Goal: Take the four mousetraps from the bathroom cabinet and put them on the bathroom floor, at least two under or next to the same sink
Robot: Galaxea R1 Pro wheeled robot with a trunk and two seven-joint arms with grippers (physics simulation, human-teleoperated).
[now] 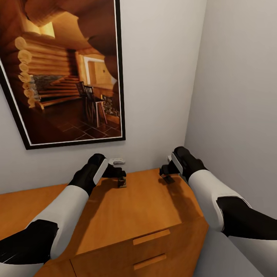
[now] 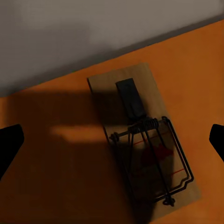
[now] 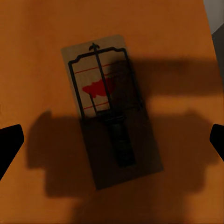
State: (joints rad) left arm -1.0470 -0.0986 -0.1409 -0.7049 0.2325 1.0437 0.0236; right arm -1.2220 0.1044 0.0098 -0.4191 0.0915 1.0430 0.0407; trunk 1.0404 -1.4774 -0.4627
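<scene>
Orange wooden cabinet (image 1: 115, 219) in a grey-walled corner, beneath a framed cabin picture (image 1: 65, 73). Flat on its top near the back wall, two mousetraps: one (image 2: 142, 140) under the left gripper (image 1: 122, 181), another (image 3: 112, 112) under the right gripper (image 1: 167, 177). Both grippers spread wide, grasping nothing, hovering above the traps.
</scene>
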